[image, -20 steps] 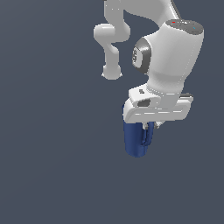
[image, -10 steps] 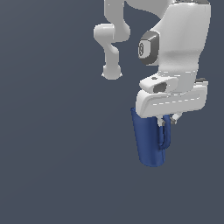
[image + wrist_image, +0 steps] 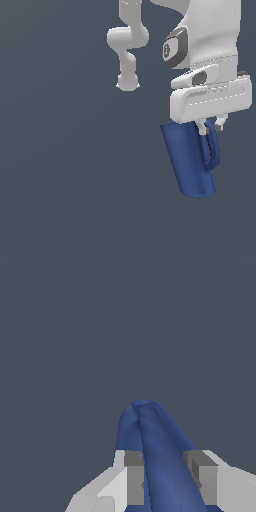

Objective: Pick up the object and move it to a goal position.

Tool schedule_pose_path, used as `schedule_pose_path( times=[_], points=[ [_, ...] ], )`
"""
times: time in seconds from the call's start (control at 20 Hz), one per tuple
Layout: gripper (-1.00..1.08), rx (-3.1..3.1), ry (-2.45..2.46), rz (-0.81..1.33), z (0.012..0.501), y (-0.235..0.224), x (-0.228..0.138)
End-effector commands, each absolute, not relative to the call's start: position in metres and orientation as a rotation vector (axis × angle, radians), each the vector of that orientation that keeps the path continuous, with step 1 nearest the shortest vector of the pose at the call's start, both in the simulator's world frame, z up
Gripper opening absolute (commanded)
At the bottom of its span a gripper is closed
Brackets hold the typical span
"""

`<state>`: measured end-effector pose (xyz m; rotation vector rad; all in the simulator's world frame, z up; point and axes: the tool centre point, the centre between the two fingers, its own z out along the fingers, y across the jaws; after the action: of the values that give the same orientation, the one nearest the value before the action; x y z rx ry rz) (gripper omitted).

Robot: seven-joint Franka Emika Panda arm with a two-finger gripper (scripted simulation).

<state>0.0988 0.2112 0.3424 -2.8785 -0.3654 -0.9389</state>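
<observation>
The object is a tall dark blue mug [image 3: 187, 160] with a loop handle [image 3: 212, 150] on the side toward the exterior view's right. It hangs slightly tilted under my gripper [image 3: 210, 127]. The gripper is shut on the mug at its handle, the fingers coming down from the white hand. In the wrist view the mug [image 3: 155, 451] runs between my two fingers [image 3: 134, 476], which press on it from both sides. The mug's top is hidden by the hand in the exterior view.
A plain dark grey surface [image 3: 65, 175] fills the background. The white arm's links [image 3: 127, 45] stand behind and above the hand.
The hand has risen and come closer to the exterior camera with the mug in it. The mug looks larger and more of its length shows.
</observation>
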Motion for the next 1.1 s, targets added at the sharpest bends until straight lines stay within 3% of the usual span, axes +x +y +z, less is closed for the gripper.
schedule_pose_path(
  times=[0.0,0.5,1.05],
  points=[
    [-1.0,-2.838,-0.389,-1.013,0.355,0.219,0.097],
    [-1.0,-2.736,-0.446,-1.177,0.378,0.237,0.089],
    [-1.0,-2.723,-0.453,-1.198,0.381,0.239,0.088]
  ],
)
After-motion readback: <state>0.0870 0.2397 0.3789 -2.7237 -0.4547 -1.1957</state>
